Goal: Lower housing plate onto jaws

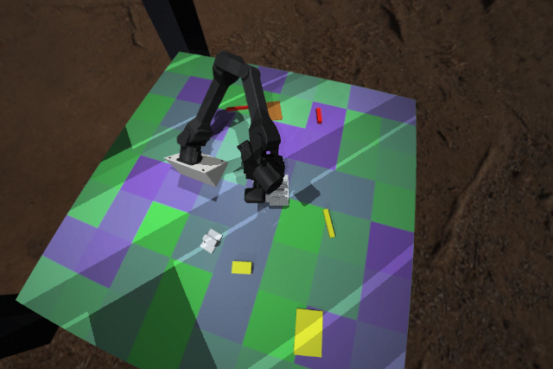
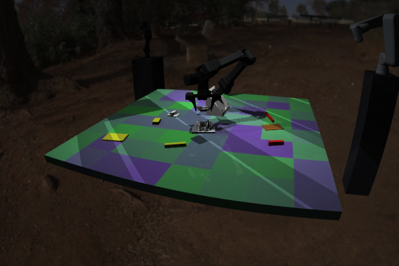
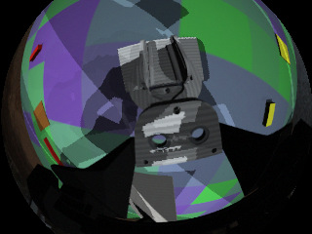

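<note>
The grey housing plate (image 2: 203, 108) (image 3: 180, 153), with two large holes, is held roughly flat between the fingers. My gripper (image 2: 203, 110) (image 3: 175, 135) is shut on its two side edges. The light grey base (image 1: 279, 200) (image 2: 203, 132) (image 3: 128, 59) lies on the table with two upright jaws on it, a left jaw (image 3: 145, 65) and a right jaw (image 3: 178, 58) in the wrist view. In the exterior view the plate hangs above the base with a visible gap. In the wrist view the plate covers the base's near edge. The jaw stubs are too small to tell. The arm hides the plate in the top view.
The arm's pale wedge mount (image 1: 199, 172) (image 2: 216, 109) stands behind the gripper. A small white bracket (image 1: 211, 240) (image 2: 173, 114), a yellow block (image 1: 241, 267) (image 2: 156, 121), a yellow bar (image 1: 329, 223) (image 2: 175, 144), an orange plate (image 1: 275, 111) (image 2: 272, 126) and a red bar (image 1: 319, 116) (image 2: 276, 142) lie around.
</note>
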Available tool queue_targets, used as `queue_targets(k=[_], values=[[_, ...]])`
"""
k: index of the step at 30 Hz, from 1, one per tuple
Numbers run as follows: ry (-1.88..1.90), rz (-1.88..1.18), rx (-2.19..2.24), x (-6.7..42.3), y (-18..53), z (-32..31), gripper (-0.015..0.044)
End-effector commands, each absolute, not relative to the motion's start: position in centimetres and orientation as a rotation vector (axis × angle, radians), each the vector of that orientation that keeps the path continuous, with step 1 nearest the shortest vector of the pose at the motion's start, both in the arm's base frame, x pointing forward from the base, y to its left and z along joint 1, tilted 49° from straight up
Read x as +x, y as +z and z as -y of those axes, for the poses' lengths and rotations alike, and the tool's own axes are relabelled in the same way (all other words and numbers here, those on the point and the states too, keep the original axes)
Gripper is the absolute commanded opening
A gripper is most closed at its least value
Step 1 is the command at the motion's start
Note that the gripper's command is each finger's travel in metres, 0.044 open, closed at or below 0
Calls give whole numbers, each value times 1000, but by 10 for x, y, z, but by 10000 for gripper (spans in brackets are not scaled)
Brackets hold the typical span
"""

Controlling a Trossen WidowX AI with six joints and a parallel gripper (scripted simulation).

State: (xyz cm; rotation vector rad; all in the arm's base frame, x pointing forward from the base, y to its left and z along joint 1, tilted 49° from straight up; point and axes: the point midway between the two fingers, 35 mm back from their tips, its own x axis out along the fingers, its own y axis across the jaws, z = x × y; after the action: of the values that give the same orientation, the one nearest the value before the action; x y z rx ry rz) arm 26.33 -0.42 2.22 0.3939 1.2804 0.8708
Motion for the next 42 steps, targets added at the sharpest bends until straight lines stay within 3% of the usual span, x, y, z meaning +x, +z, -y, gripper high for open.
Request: queue_targets(k=[1, 42], values=[[871, -1279, 401, 264, 21, 2, 351], [875, -1276, 402, 266, -18, -44, 351]])
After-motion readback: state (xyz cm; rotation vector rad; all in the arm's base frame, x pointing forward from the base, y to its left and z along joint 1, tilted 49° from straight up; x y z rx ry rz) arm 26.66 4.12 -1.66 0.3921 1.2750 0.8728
